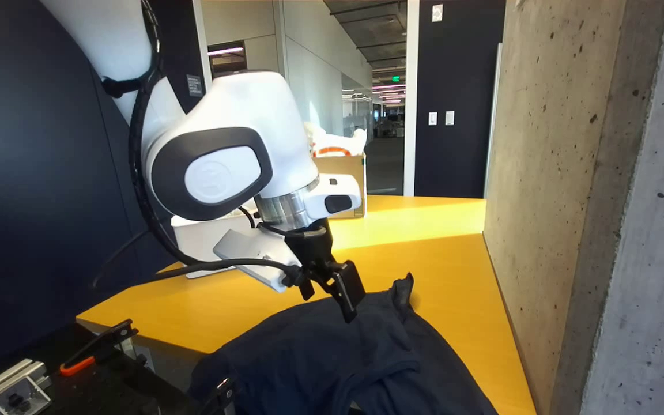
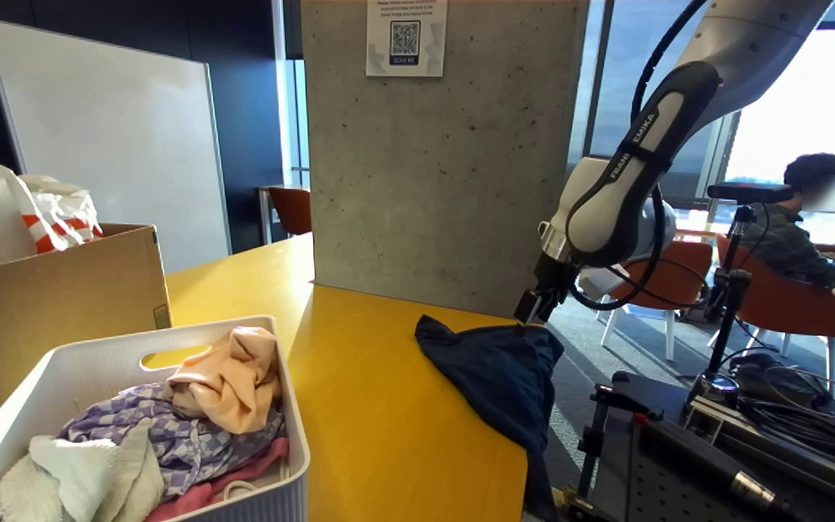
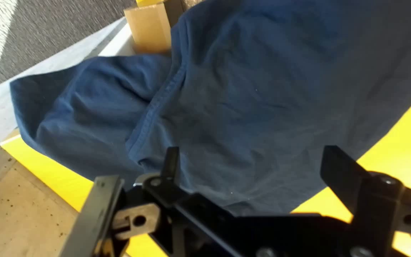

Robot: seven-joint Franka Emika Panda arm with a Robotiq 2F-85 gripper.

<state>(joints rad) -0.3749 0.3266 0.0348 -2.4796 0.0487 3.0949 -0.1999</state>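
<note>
A dark navy cloth (image 3: 255,100), rumpled and with a stitched seam, lies over the end of the yellow table (image 2: 381,413). In an exterior view part of the cloth (image 2: 490,370) hangs down past the table's edge. Above the cloth is my gripper (image 3: 251,149), its two black fingers spread wide with nothing held between them. Both exterior views show the gripper (image 1: 329,302) tilted downward, close over the cloth (image 1: 320,351). Whether a fingertip touches the fabric I cannot tell.
A white basket (image 2: 293,391) holds a peach cloth (image 2: 233,380), a purple checked cloth (image 2: 171,435) and other fabrics. Behind it stands a cardboard box (image 2: 62,312) with plastic bags. A concrete pillar (image 2: 446,181) borders the table. Beside the table's end is a black cart (image 2: 678,449).
</note>
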